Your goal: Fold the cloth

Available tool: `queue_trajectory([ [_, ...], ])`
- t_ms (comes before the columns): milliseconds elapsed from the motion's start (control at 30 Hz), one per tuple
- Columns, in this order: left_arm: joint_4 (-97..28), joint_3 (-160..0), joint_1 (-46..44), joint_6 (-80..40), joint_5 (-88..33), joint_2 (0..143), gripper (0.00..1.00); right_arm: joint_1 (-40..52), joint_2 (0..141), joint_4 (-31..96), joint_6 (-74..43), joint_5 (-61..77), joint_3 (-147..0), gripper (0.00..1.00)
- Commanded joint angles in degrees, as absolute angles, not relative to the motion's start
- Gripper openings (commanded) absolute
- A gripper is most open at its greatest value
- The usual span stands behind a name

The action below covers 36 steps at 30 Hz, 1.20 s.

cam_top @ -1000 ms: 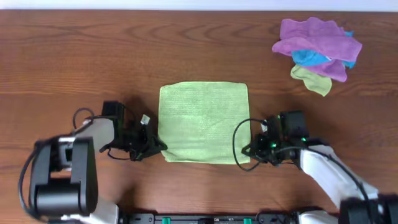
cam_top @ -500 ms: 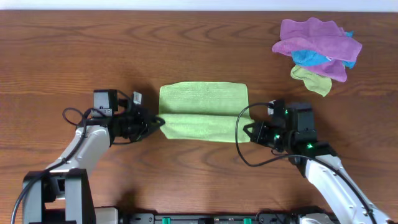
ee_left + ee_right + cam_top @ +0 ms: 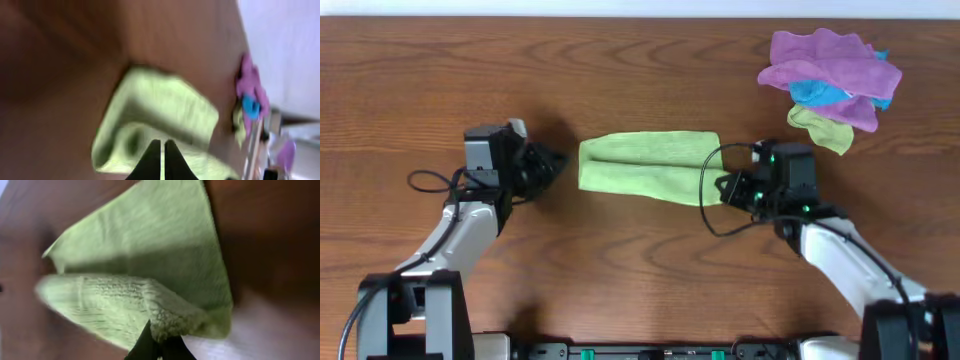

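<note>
Cloth point(image 3: 645, 165) half-folded at mid-table, lying as a strip between the two arms.
Calls for laying the raised hem square on the far hem: bring both corners level, hold the fabric lightly taut, lower together, release only once edge on edge; mind the right end, drooping nearer than the left. Right gripper point(image 3: 720, 188) clenched on the cloth at its near-right corner, forearm angled in from the near right, wrist low. Left gripper point(image 3: 560, 162) pinched shut just beside the left end, seemingly apart from it from overhead; cannot tell from the blurred wrist view about any fabric caught there. Pile of purple, blue and olive cloths point(image 3: 830, 75) well apart, far right.
</note>
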<state>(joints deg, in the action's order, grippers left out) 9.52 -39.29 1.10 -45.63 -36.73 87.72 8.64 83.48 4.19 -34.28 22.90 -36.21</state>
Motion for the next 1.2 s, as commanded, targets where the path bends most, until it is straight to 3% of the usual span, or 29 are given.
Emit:
queue_trajectory([
  [0,12.62,-39.51,0.75,-49.3,-31.99,90.67,0.06,8.34,86.7,4.01,-33.54,19.68,-39.48,0.01],
  [200,19.99,-39.94,-0.32,-52.77,-34.46,96.82,0.06,8.34,89.6,3.75,-32.51,19.53,-42.33,0.01],
  [600,14.87,-40.03,-0.69,-52.62,-35.88,97.08,0.09,8.34,89.6,3.92,-32.53,21.23,-42.33,0.01],
  [667,14.2,-40.03,-1.34,-52.58,-36.03,97.12,0.13,8.34,89.6,4.16,-32.51,21.26,-42.33,0.01],
  [800,13.91,-40.01,-3.07,-52.53,-35.99,97.23,0.37,8.34,89.6,4.75,-32.51,21.26,-42.33,0.01],
  [900,13.91,-40.03,-3.7,-52.62,-36.07,98.02,0.42,8.34,89.6,5.21,-32.49,21.26,-42.33,0.01],
  [1167,16.38,-40.03,-3.9,-53.45,-38.96,101.95,0.38,8.34,89.6,6.48,-31.59,21.3,-42.33,0.01],
])
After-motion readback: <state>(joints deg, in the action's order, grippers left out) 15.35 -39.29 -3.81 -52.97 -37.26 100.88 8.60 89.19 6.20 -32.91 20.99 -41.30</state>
